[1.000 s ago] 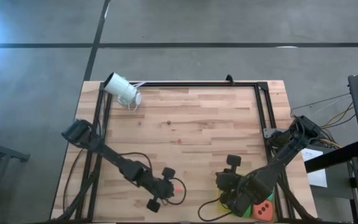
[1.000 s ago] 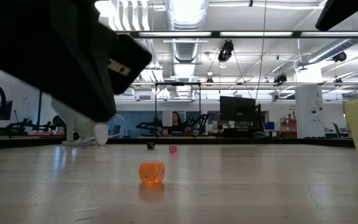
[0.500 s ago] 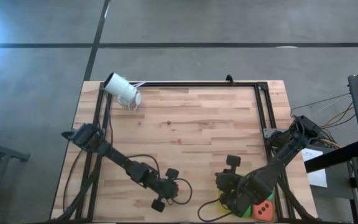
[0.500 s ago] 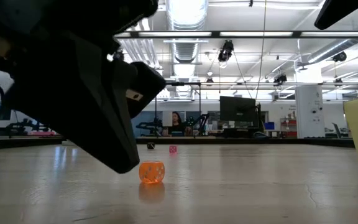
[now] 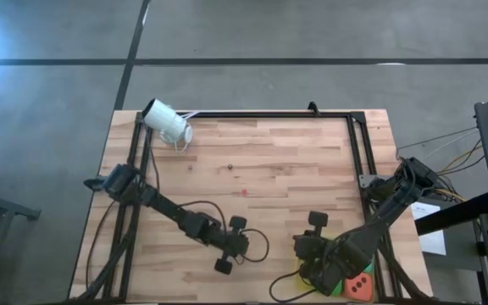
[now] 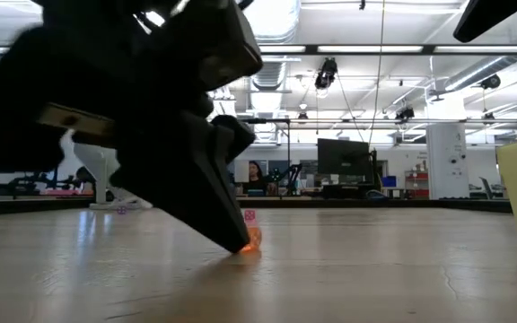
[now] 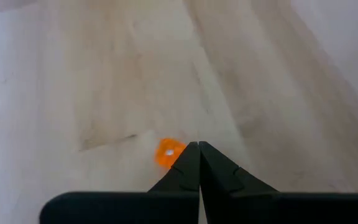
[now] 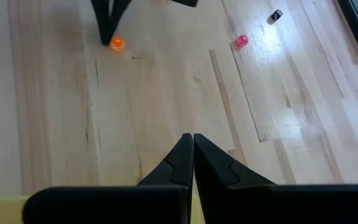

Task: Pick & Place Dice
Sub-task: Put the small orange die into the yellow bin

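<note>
The left gripper (image 6: pixel 239 240) has slid over to the small orange die (image 7: pixel 168 152).
Its fingers are pressed together, tip seemingly touching the die on the table (image 5: pixel 269 161). The right gripper (image 8: pixel 193 138) waits, closed.

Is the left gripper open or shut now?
Shut: in the left wrist view the left gripper has its fingertips touching, beside the small orange die.

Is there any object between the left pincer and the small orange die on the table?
No, nothing visible. The left pincer, fingers shut, has its tips right beside the orange die on bare wood. The right pincer waits farther off.
</note>
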